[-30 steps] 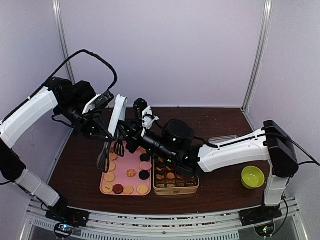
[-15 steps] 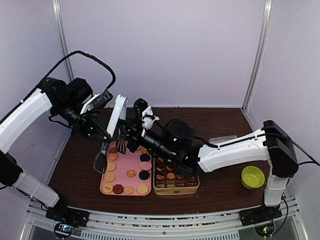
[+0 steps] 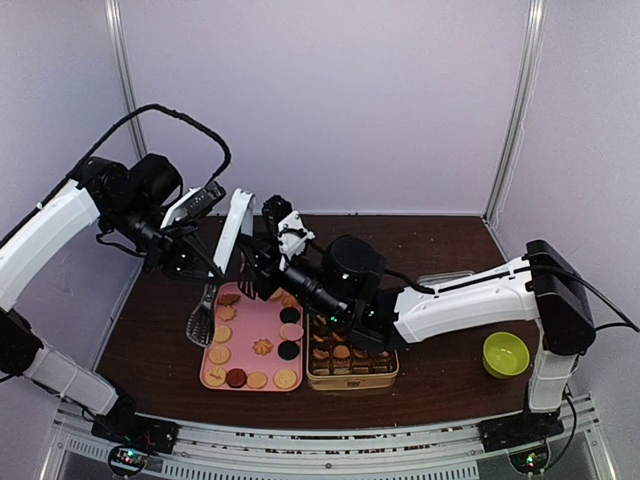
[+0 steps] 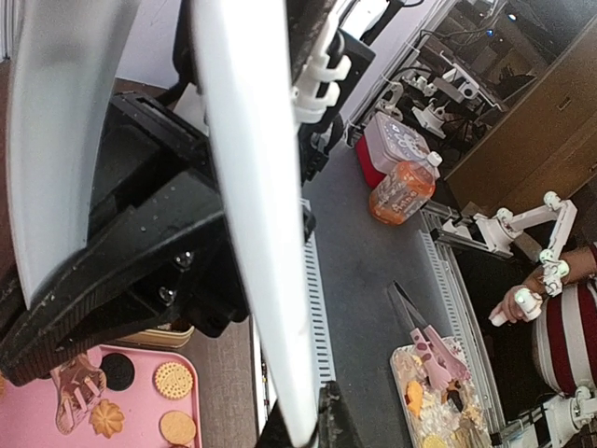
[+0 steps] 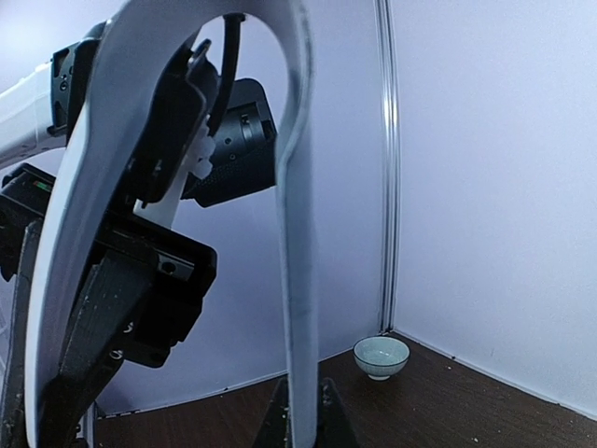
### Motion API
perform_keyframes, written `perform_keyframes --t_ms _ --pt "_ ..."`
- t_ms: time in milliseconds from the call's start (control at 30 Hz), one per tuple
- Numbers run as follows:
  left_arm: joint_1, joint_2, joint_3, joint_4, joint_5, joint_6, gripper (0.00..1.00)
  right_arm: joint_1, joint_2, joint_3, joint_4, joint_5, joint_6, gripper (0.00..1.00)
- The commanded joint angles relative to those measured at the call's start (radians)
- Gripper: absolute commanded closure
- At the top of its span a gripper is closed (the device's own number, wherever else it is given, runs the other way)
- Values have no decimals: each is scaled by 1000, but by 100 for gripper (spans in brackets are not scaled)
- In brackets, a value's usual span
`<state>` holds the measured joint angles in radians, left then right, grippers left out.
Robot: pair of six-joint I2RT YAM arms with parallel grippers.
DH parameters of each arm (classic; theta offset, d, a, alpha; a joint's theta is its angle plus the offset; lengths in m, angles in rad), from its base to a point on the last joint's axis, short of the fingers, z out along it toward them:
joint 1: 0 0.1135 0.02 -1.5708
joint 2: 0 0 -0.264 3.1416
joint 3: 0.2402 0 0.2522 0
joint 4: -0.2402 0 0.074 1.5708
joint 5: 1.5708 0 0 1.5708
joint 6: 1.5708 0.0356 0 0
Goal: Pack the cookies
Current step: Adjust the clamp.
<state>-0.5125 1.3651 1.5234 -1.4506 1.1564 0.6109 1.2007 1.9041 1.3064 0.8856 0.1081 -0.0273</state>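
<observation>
Many small round cookies (image 3: pixel 262 346), tan with a few black, lie on a pink tray (image 3: pixel 243 332); more fill a gold tin (image 3: pixel 350 362). White tongs (image 3: pixel 236 222) with black slotted heads (image 3: pixel 200 322) hang over the tray's left edge. My left gripper (image 3: pixel 205 262) is shut on one tong arm, which runs between its fingers in the left wrist view (image 4: pixel 308 425). My right gripper (image 3: pixel 262 265) is shut on the other arm, seen in the right wrist view (image 5: pixel 298 411) below the tongs' curved bend (image 5: pixel 205 37). Tray cookies (image 4: pixel 173 378) also show in the left wrist view.
A yellow-green bowl (image 3: pixel 505 353) sits at the right, with a clear container (image 3: pixel 445 278) behind the right arm. A pale bowl (image 5: pixel 381 357) stands near the back wall corner. The two arms crowd together above the tray.
My left arm has drawn left, carrying its tong arm and black head a little leftward. The right arm has barely shifted.
</observation>
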Motion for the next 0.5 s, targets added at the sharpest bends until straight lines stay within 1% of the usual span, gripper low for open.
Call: perform_keyframes --t_ms 0,33,100,167,200,267,333,467 --pt "-70 -130 18 -206 126 121 100 -167 15 -32 -182 408 51 97" --pt "-69 -124 18 -206 117 123 100 -158 4 -32 -184 349 54 88" --pt "-69 -104 22 -206 78 143 100 -147 -30 -27 -201 196 95 66" --pt "-69 -76 32 -206 21 161 100 -141 -63 -25 -229 64 136 48" --pt "-68 -61 38 -206 0 171 100 -138 -81 -34 -241 27 151 40" --pt "-67 -37 45 -206 -34 197 100 -134 -120 -61 -262 -46 169 31" --pt "-68 -20 51 -205 -69 224 100 -135 -159 -92 -308 -108 179 24" --pt "-67 15 62 -205 -130 268 100 -139 -232 -163 -427 -227 162 16"
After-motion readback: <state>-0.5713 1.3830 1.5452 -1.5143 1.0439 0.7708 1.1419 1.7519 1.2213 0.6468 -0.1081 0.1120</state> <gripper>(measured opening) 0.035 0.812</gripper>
